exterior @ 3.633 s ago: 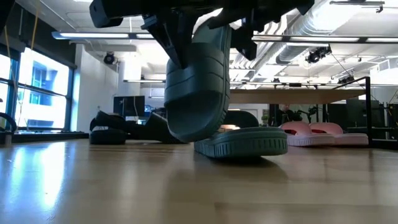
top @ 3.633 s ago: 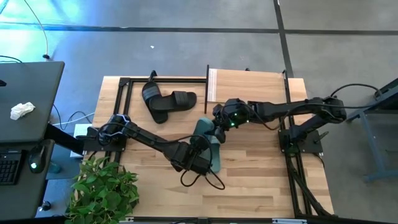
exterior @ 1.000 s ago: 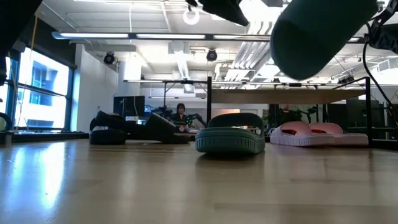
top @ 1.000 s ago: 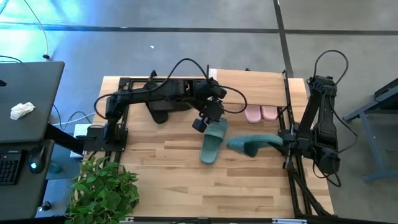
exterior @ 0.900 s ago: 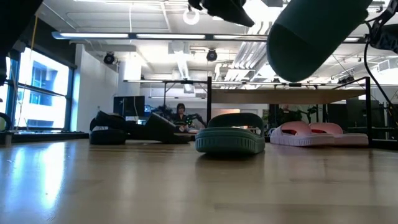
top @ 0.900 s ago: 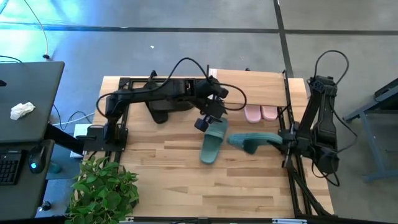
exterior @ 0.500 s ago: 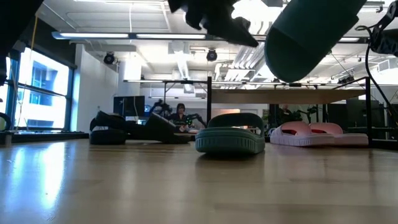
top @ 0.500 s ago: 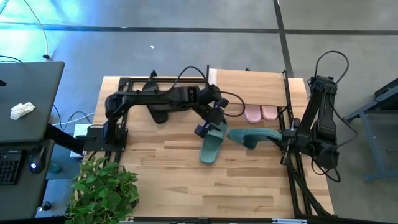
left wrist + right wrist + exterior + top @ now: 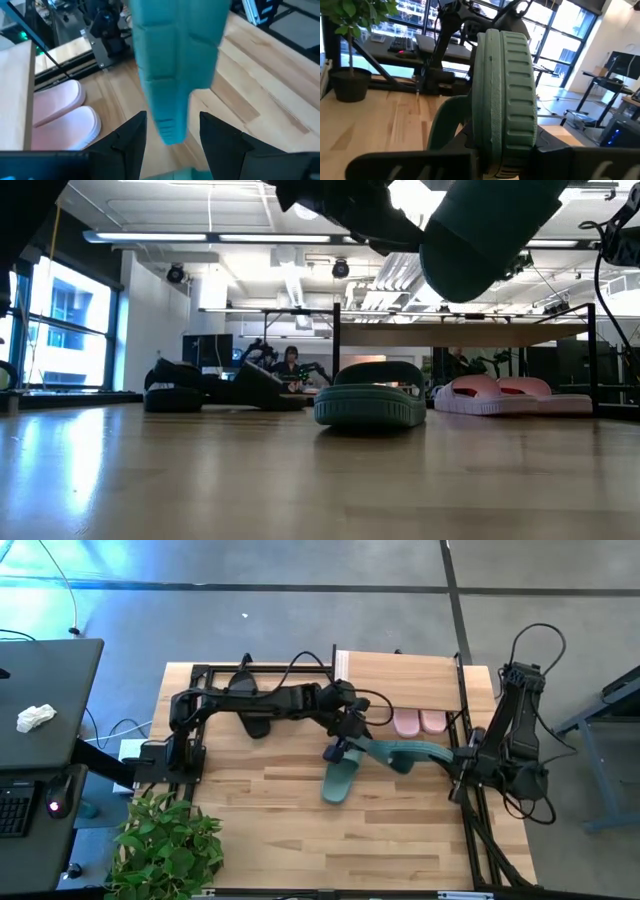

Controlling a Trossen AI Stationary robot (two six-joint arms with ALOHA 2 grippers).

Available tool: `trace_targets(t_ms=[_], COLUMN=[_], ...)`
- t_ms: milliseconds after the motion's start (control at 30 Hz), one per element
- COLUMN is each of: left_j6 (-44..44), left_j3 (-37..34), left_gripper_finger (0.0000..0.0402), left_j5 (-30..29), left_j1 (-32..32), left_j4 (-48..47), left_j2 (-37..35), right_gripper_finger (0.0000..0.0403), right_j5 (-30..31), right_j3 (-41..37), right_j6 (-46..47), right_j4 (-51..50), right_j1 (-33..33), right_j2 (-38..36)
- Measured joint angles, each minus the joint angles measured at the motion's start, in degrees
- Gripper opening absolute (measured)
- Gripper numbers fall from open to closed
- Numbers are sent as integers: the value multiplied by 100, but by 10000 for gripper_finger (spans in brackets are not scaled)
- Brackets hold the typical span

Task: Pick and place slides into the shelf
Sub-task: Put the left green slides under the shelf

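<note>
A dark teal slide [image 9: 402,753] hangs level above the table, with my right gripper [image 9: 447,762] shut on its right end. My left gripper [image 9: 350,744] is open, and its fingers [image 9: 129,141] stand on either side of the slide's free end [image 9: 169,131]; I see no touch. A second teal slide [image 9: 339,777] lies sole down on the table below. Two pink slides [image 9: 418,722] sit under the shelf [image 9: 400,670]. Black slides [image 9: 262,710] lie at the far left, partly behind the left arm. My right gripper pinches the end of the teal slide nearest it [image 9: 504,150] between its two fingers, coming level from the table's right. The slide stands on edge, ribbed sole [image 9: 506,85] toward the wrist camera, strap [image 9: 447,122] to one side. It reaches out along the fingers, clear of the table.
Black frame rails [image 9: 195,700] run along the table's left and right sides. A potted plant [image 9: 165,840] stands at the near left corner. Bare wood [image 9: 390,840] lies across the near half.
My right gripper has carried the teal slide up and toward the table's right side, keeping it level and clear. My left gripper has come up and toward the far right, until the slide's free end stands between its fingers.
</note>
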Motion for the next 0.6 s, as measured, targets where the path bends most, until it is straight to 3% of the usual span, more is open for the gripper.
trace_targets(t_ms=[267,600], left_j6=[-164,-538], left_j3=[2,3], left_gripper_finger=[168,168], left_j5=[-104,-124], left_j1=[5,0], left_j4=[-64,486], left_j2=[46,345], right_gripper_finger=[39,39], right_j5=[0,-119], right_j3=[2,2], right_j6=[-956,-1248], right_j4=[756,1037], right_j1=[-158,-265], right_j2=[0,2])
